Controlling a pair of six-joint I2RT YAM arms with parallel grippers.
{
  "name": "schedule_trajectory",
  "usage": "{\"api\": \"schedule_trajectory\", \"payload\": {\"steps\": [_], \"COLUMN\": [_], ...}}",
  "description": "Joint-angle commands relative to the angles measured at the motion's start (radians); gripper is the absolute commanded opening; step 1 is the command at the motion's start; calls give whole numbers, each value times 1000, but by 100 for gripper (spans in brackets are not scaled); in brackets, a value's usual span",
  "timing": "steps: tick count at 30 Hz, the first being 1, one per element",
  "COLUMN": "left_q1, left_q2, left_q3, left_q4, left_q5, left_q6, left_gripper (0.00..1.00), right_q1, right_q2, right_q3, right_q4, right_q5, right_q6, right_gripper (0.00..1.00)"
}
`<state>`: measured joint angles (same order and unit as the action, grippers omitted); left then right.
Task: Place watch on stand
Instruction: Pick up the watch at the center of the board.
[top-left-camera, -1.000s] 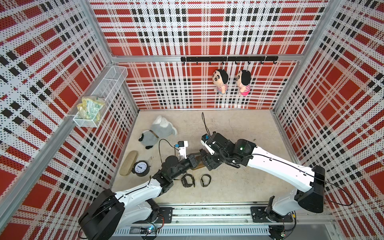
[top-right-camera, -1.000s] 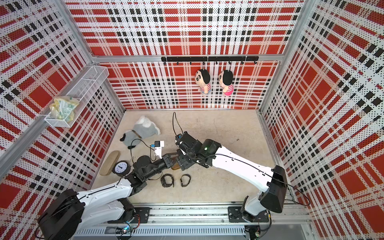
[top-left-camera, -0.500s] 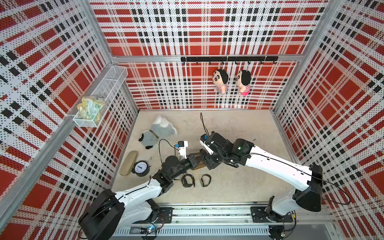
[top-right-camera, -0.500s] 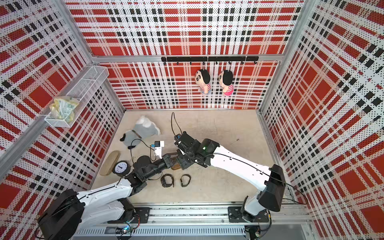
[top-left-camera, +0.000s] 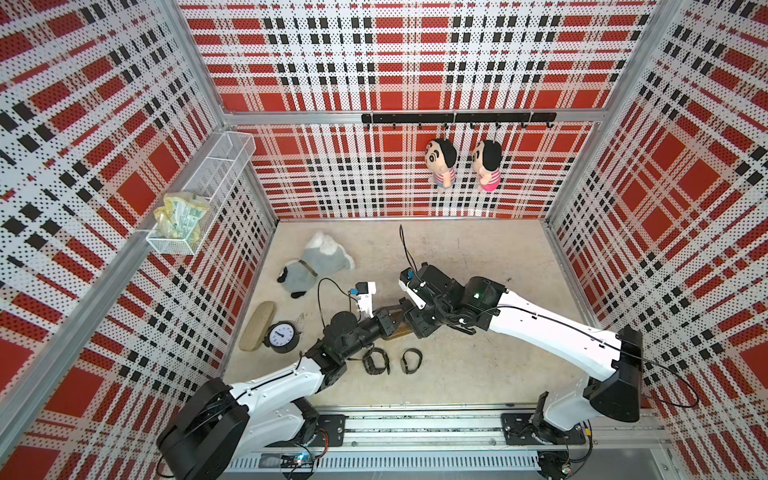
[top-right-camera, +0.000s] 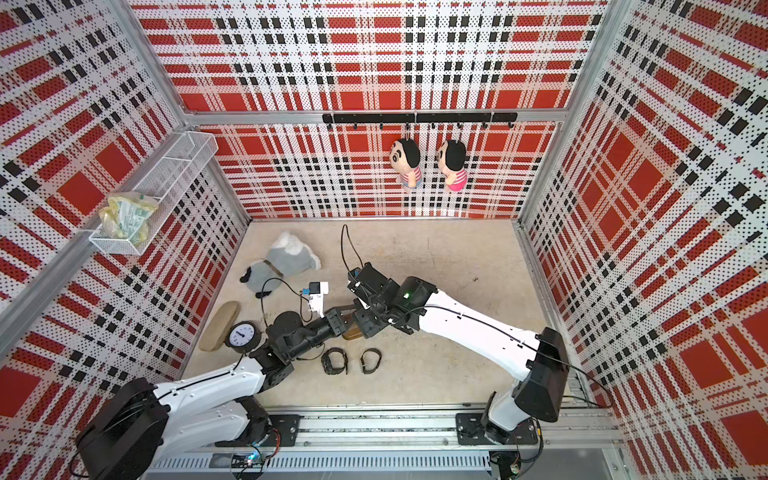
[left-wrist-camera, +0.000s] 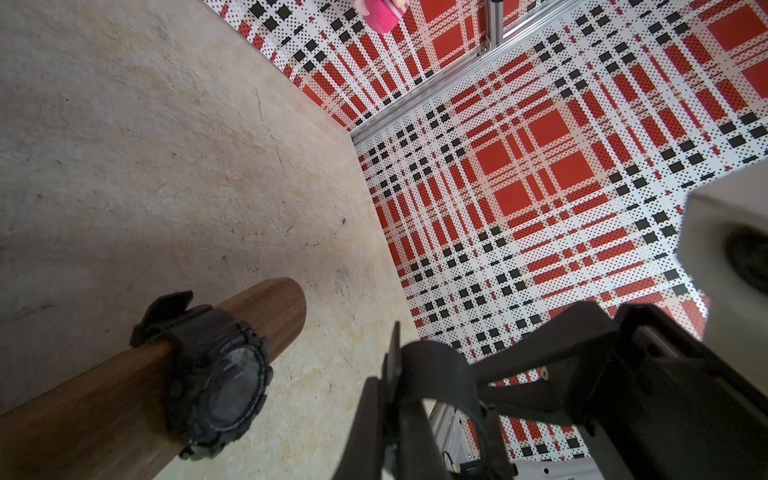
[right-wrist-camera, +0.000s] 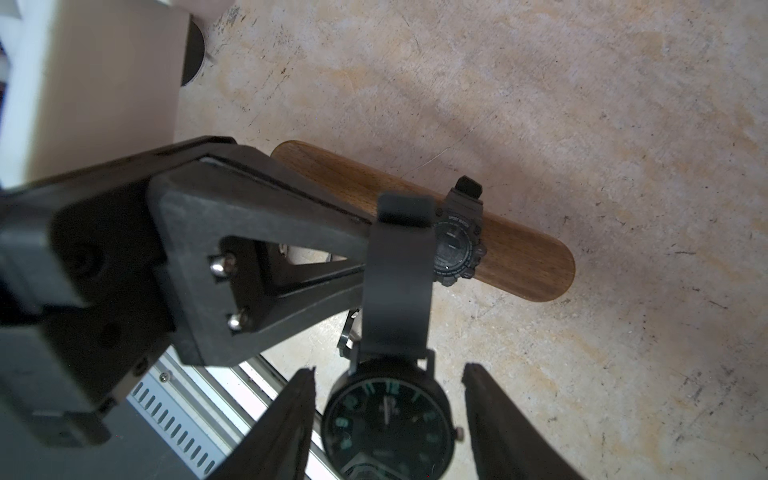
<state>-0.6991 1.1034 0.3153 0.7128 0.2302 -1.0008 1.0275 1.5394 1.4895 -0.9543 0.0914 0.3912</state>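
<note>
Top views both show the beige oval board (top-left-camera: 257, 326) and the black alarm clock (top-left-camera: 281, 336) right next to each other by the tabletop's left edge. A grey plush toy (top-left-camera: 316, 266) lies further back, toward the back-left corner.

Further right, the left gripper (right-wrist-camera: 357, 253) is pinched tight on the strap of the watch (right-wrist-camera: 390, 424), a round-faced one with greenish numerals, so it hangs from that strap. Just past it in the right wrist view is the stand (right-wrist-camera: 519, 257). It sits around the middle of the tabletop, a bit toward the front edge, and has a chunky sport watch (right-wrist-camera: 455, 249) wrapped around its bar. The held watch is just beside the stand, not on it.

The right gripper (right-wrist-camera: 388, 370) has its fingers spread either side of the watch face with slim gaps on both sides, so it isn't gripping anything. A bulky spare watch (top-left-camera: 376, 361) and a slimmer spare watch (top-left-camera: 411, 360) lie side by side near the front edge, just in front of the stand.
</note>
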Motion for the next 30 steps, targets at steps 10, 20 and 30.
{"api": "schedule_trajectory", "payload": {"steps": [10,20,30], "left_q1": [-8,-10,-11], "left_q2": [1,12,10], "left_q3": [16,26,22], "left_q4": [5,6,6], "left_q5": [-2,4,3], "left_q6": [20,21,21], "left_gripper": [0,0,0], "right_q1": [9,12,14], "right_q2": [8,10,10], "right_q3": [24,27,26], "right_q4": [-15,-23,-32], "right_q5": [13,19,33], "right_q6": [2,2,3], "right_gripper": [52,51,51]}}
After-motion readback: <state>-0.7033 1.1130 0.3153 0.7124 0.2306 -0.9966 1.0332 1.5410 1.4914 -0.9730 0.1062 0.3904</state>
